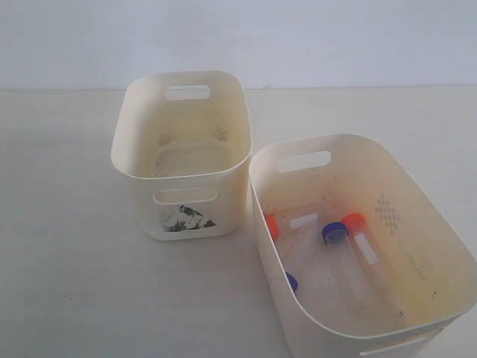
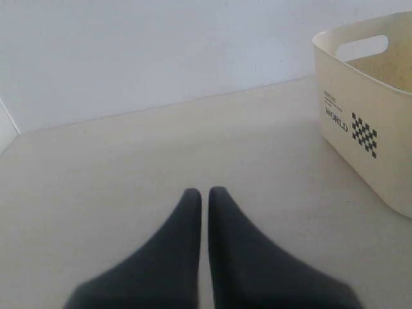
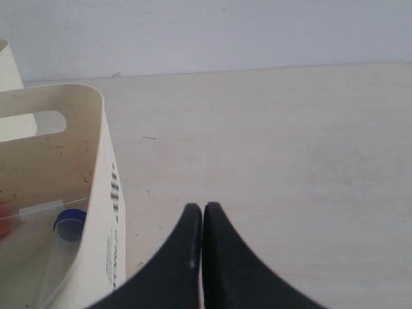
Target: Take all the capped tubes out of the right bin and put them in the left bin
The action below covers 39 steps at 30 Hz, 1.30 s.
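The capped tubes all lie on the floor of the right bin, none standing. Two orange-red caps and one blue cap cluster near the middle. The tubes' clear bodies are hard to trace against the cream floor apart from their white label patches. The fourth tube shows only part of its blue cap, tucked against the bin's near left wall, which hides the rest. The right wrist view catches one blue-capped tube through the bin's open top.

The left bin stands just beside the right bin's far left corner, so close that it cannot be told whether the rims touch. Its inside holds only stains, and the torn sticker faces forward. The right bin's near edge is cut off by the frame.

Bare table stretches wide on the left of both bins, behind them and to the right.

Neither arm appears in the exterior view. The left gripper hangs over bare table with its fingers pressed nearly together on nothing, the left bin off to one side. The right gripper is likewise closed and empty, just outside the right bin's wall.
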Motion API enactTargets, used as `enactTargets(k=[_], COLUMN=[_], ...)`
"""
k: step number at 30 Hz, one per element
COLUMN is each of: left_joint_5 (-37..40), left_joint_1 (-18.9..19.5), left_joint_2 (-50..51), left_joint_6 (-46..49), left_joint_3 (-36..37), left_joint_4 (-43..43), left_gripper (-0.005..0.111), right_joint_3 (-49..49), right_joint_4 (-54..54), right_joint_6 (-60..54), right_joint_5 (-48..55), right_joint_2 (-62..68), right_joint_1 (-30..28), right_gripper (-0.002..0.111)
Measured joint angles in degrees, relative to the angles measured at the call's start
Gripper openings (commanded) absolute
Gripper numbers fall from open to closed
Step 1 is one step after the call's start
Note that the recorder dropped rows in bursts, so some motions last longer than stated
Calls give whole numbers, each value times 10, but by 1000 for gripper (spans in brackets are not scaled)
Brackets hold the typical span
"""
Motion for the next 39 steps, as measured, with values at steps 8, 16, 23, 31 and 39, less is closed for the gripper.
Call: enactTargets(k=[8, 16, 23, 31, 39], left_joint_5=[0, 0, 0, 0, 0], left_joint_1=[0, 0, 0, 0, 0], left_joint_2=[0, 0, 0, 0, 0], left_joint_6=[0, 0, 0, 0, 0], left_joint_3=[0, 0, 0, 0, 0], left_joint_4=[0, 0, 0, 0, 0], left_gripper=[4, 4, 4, 4, 4], right_joint_3=[0, 0, 0, 0, -26], right_joint_4=[0, 0, -2, -2, 22], right_joint_6=[0, 0, 0, 0, -18], right_joint_5=[0, -23, -288, -383, -541], right_joint_2=[0, 0, 0, 0, -1], right_joint_1=[0, 0, 0, 0, 0], right_gripper=[0, 0, 0, 0, 0])
